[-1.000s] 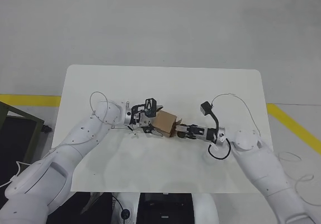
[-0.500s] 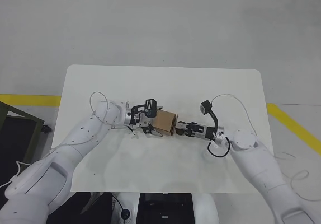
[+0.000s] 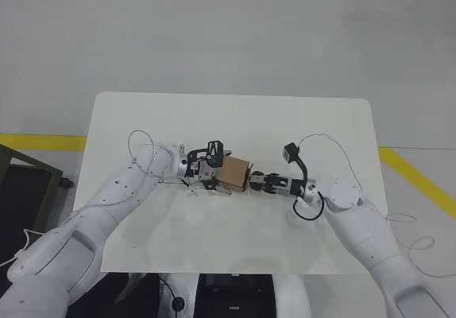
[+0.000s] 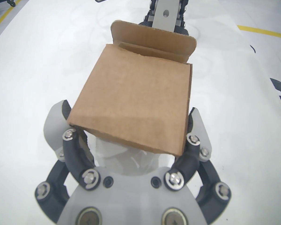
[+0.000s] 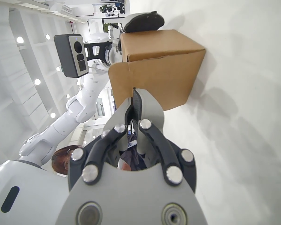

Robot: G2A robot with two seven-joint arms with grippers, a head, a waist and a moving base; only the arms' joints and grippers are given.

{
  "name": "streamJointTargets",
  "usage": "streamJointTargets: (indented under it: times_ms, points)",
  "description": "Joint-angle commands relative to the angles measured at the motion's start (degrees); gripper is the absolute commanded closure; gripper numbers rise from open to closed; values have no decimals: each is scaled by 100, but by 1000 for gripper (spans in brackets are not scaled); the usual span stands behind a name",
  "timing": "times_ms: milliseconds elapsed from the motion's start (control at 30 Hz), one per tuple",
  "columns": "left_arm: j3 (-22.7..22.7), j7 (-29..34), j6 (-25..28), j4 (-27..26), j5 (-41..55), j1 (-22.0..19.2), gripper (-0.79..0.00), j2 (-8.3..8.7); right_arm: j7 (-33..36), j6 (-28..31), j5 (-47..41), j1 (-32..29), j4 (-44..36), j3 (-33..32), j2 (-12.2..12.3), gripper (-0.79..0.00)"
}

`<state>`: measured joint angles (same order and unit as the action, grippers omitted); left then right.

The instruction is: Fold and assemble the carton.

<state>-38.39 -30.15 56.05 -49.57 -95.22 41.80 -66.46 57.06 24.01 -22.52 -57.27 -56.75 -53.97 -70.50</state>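
Note:
A small brown carton (image 3: 235,172) lies on its side near the middle of the white table (image 3: 307,119). My left gripper (image 3: 214,172) is open around it, one finger (image 4: 57,115) on each side wall of the carton (image 4: 135,99). At the far end an end flap (image 4: 154,39) stands partly folded over the opening. My right gripper (image 3: 253,183) is shut, with nothing between its fingers, and its tip (image 5: 134,94) presses on the outer face of that flap (image 5: 152,83). The carton's inside is hidden.
The table's edges lie well away from the carton on all sides. A dark frame (image 3: 5,179) stands on the floor off the table's left edge. Each wrist carries a black camera block on a stalk (image 3: 292,153) beside the carton.
My right gripper has edged left toward the carton and pushed the end flap closer to the opening. The left gripper has stayed in place.

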Motion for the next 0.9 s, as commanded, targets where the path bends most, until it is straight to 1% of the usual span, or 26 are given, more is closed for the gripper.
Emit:
streamJointTargets:
  times_ms: [0,167,267,333,433,700,867]
  points:
    - [-2,4,0,-2,2,2,-785,1,-17,-10,25,13,38,5,-5,-37]
    - [-1,6,10,-12,0,7,-785,1,-23,-19,50,33,84,11,-18,-58]
    - [-8,11,8,-1,12,8,-785,2,-7,9,10,33,82,-7,-23,-114]
    - [-10,14,8,-3,10,7,-785,3,12,32,-3,27,63,-28,-20,-172]
    - [-12,8,2,-10,-1,11,-785,6,26,57,26,3,0,-60,-9,-215]
    - [-8,28,12,-27,-2,13,-785,4,1,26,102,-64,-106,-132,16,-237]
    - [-4,49,32,-22,11,10,-785,-1,12,-2,106,-88,-132,-153,19,-228]
